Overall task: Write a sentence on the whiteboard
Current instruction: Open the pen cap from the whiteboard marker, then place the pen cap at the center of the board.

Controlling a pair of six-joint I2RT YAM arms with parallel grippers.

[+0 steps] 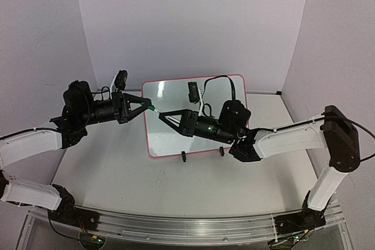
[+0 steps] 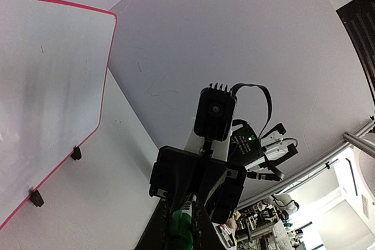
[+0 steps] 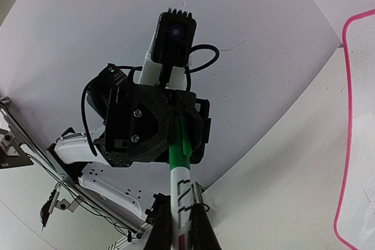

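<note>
- Illumination: bright, even and diffuse in all three views, falling from above
- Shadows: faint and soft-edged, lying on the table point(image 1: 117, 168) directly beneath the arms
- Reflection: the whiteboard point(image 1: 176, 89) reads grey in the top view and mirrors the hardware over it
- Overexposure: the lower right corner of the left wrist view washes out towards white
- Distortion: both wrist views are wide-angle, so straight edges bow near the borders
- Focus: the marker point(image 3: 179, 185), close to the lens, is slightly soft
</note>
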